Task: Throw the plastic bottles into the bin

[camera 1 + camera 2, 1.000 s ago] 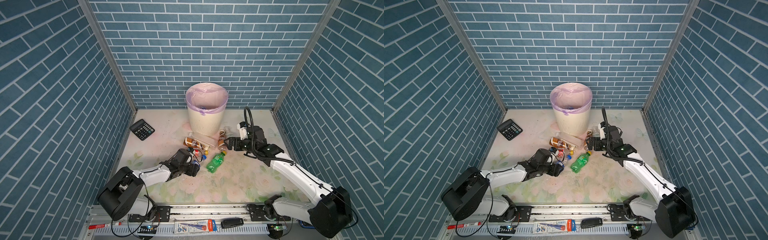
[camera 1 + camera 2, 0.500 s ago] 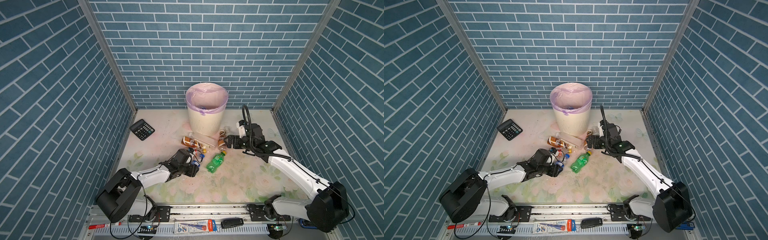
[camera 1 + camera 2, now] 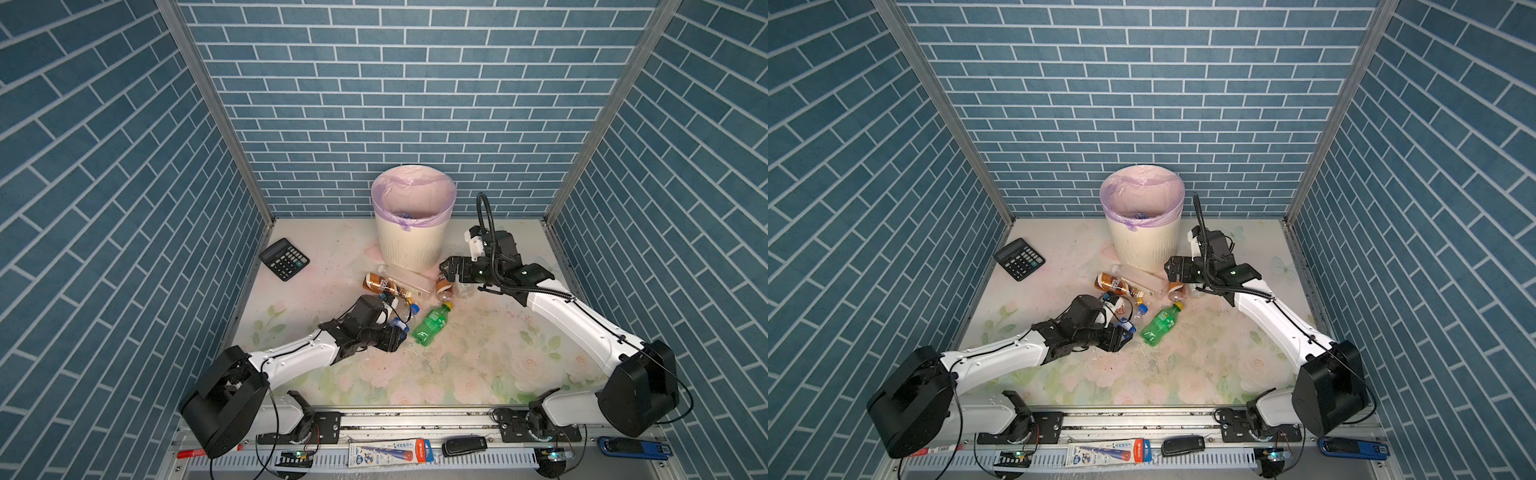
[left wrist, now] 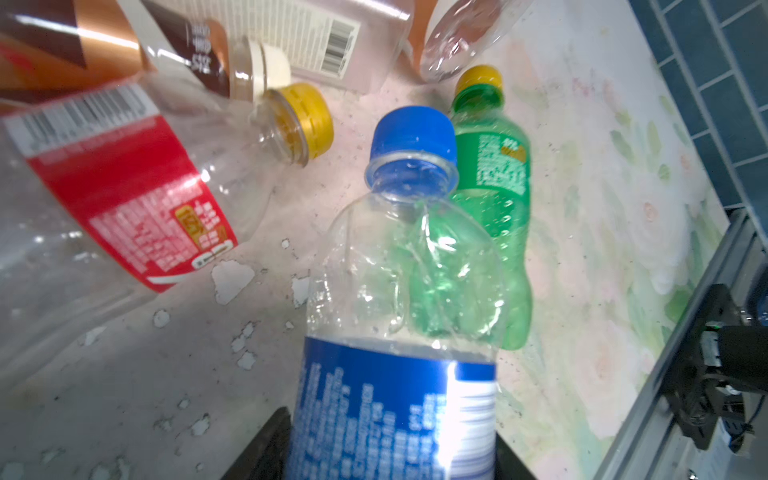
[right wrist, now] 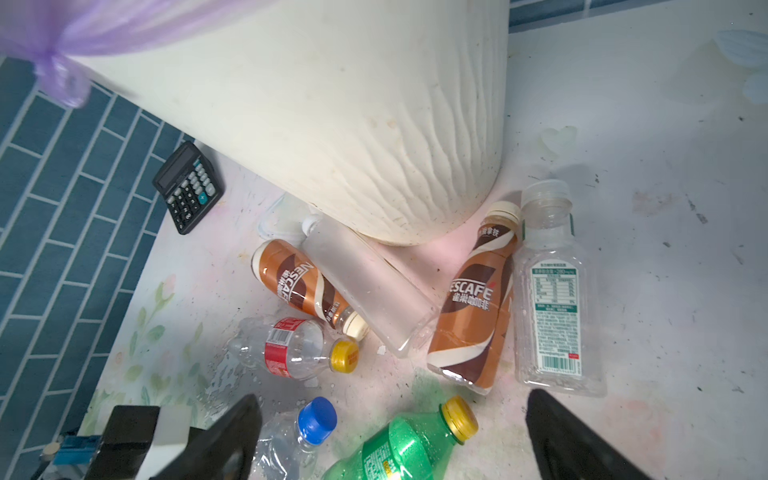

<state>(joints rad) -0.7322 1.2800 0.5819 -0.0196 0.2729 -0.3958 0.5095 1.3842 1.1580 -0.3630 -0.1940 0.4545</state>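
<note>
My left claw (image 3: 397, 333) pinches the blue-capped clear bottle (image 4: 399, 291) at its label, long axis running out from me, cap toward the bin (image 3: 411, 249) beyond the heap on the floral tabletop (image 3: 478, 361) ringed by blue brick walls (image 3: 374, 104), while my right claw (image 3: 449, 269) hangs spread over the Nescafé bottle (image 5: 473, 307).

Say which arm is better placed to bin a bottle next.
Left, probably: the left gripper clasps the blue-capped bottle; the right gripper hangs open and empty near a brown-labelled bottle by the bin.

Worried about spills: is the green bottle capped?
Capped: a yellow cap closes the green bottle, which lies on its side.
</note>
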